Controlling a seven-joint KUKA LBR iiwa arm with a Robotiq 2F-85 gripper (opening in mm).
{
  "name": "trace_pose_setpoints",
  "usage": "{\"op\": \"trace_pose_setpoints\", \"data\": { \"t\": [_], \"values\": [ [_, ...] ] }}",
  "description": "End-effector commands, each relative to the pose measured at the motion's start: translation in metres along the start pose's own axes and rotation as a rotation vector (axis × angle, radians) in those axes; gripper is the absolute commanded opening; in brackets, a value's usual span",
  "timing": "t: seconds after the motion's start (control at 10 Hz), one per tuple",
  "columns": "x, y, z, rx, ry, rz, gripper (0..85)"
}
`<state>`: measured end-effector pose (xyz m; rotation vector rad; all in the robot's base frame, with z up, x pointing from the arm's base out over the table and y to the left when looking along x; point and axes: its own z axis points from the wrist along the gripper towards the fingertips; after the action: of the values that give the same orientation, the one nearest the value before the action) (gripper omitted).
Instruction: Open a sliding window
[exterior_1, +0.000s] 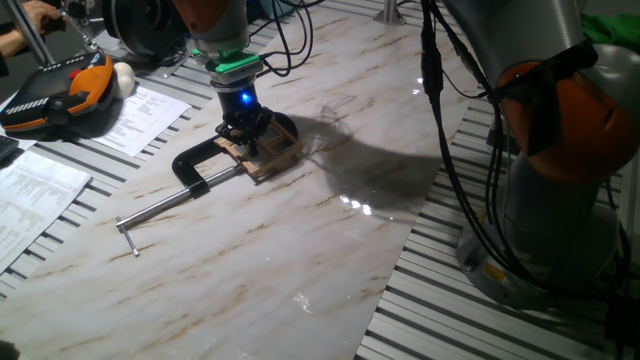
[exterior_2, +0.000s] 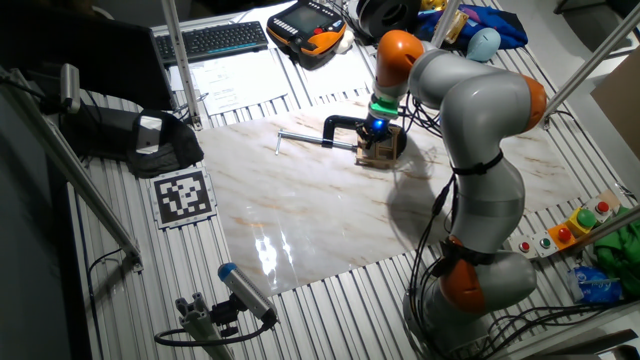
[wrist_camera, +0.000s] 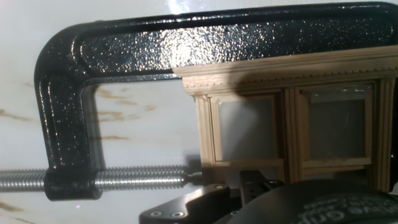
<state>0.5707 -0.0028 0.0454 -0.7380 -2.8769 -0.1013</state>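
Note:
The sliding window (exterior_1: 268, 152) is a small light tan wooden frame lying flat on the marble board, held in the jaw of a black C-clamp (exterior_1: 200, 163). My gripper (exterior_1: 246, 136) is directly over the window, fingers down at its near-left part. The other fixed view shows the window (exterior_2: 382, 153) under the gripper (exterior_2: 379, 134). In the hand view the window (wrist_camera: 292, 127) shows two panes with thin bars. The clamp (wrist_camera: 124, 56) arches above and left of it, and its screw tip touches the frame's left side. Black gripper parts (wrist_camera: 261, 190) cover the window's lower edge. I cannot tell how far apart the fingers are.
The clamp's steel rod (exterior_1: 165, 208) sticks out to the left over the board. An orange-black teach pendant (exterior_1: 60, 92) and papers (exterior_1: 140, 115) lie at the far left. The arm's base (exterior_1: 560, 170) stands to the right. A keyboard (exterior_2: 210, 40) and printed marker tag (exterior_2: 183, 195) lie off the board.

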Motion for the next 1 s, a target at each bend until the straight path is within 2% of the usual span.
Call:
{"op": "trace_pose_setpoints", "data": {
  "t": [0.0,0.9],
  "values": [
    [-0.0005,0.0001,-0.0003,0.003,-0.002,-0.001,0.0],
    [-0.0064,-0.0002,-0.0002,0.014,-0.004,-0.012,0.0]
  ]
}}
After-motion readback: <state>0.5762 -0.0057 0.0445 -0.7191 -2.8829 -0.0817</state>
